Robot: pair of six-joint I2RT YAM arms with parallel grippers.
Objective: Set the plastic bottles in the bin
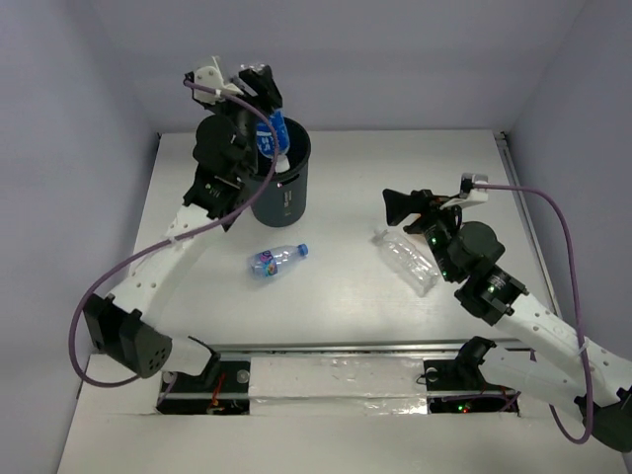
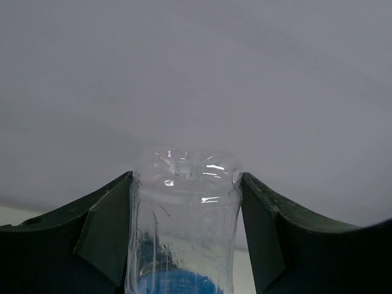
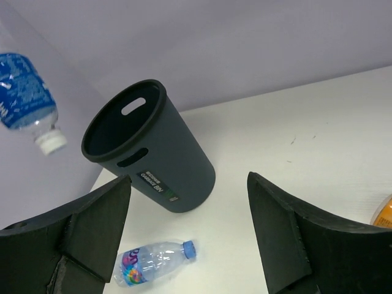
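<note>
My left gripper (image 1: 259,87) is shut on a clear bottle with a blue label (image 1: 274,136), cap down, over the mouth of the dark grey bin (image 1: 286,194). In the left wrist view the bottle's base (image 2: 184,202) sits between both fingers. The right wrist view shows that bottle (image 3: 27,98) hanging above the bin (image 3: 160,160). A purple-labelled bottle with a blue cap (image 1: 276,261) lies on the table in front of the bin; it also shows in the right wrist view (image 3: 153,262). A bigger label-free ribbed bottle (image 1: 407,259) lies beside my right gripper (image 1: 407,207), which is open and empty.
The white table (image 1: 355,178) is walled at the back and sides. An orange object (image 3: 383,213) shows at the right edge of the right wrist view. A slot with clear film runs along the table's near edge (image 1: 336,380).
</note>
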